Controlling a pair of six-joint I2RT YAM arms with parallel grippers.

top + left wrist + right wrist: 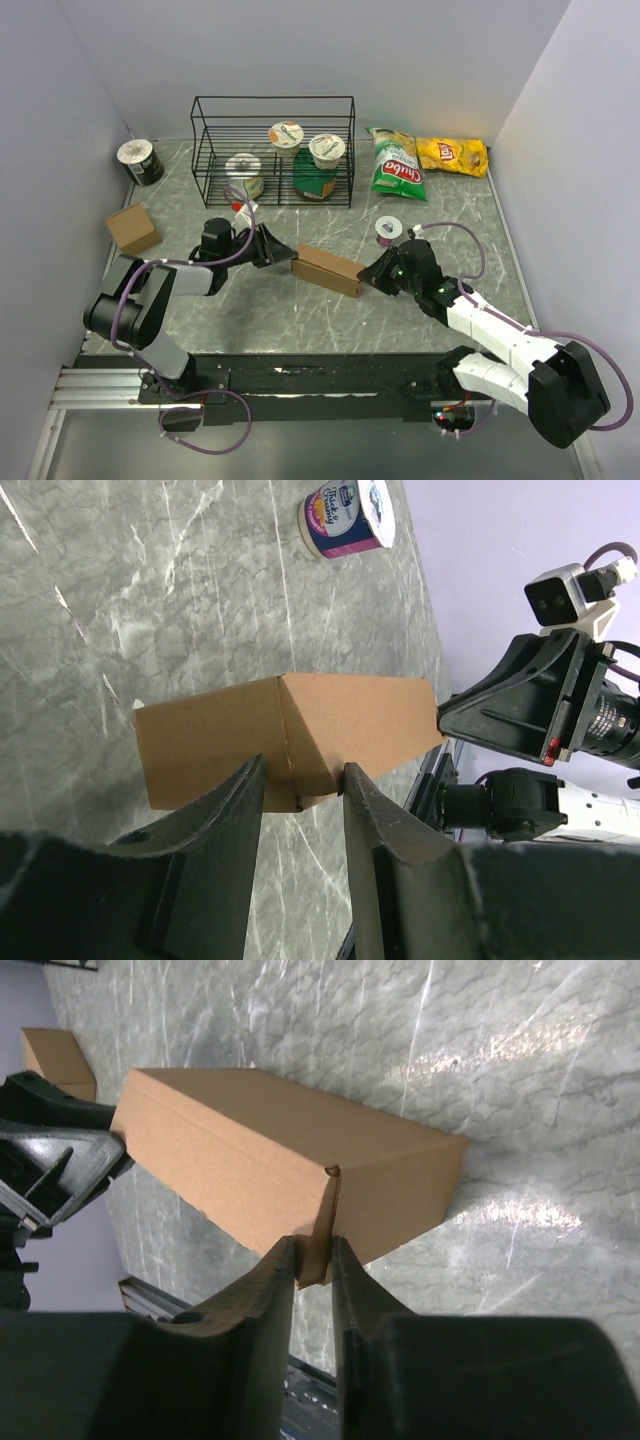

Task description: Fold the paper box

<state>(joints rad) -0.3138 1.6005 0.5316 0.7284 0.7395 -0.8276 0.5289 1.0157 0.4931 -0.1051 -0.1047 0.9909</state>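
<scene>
The paper box (327, 268) is a closed oblong brown carton lying on the marble table between my two arms. My left gripper (283, 254) is at its left end. In the left wrist view the jaws (303, 770) straddle the carton's (340, 720) end corner, with both fingers against the cardboard. My right gripper (370, 275) is at the right end. In the right wrist view it (314, 1248) is pinched shut on a thin cardboard flap sticking out of the carton's (280, 1140) end face.
A black wire rack (272, 150) holding cups stands at the back. Green (395, 163) and yellow (452, 155) chip bags lie at the back right. A yogurt cup (386, 230) stands just behind the right gripper. A small squarish cardboard box (133, 229) and a can (140, 162) are at the left.
</scene>
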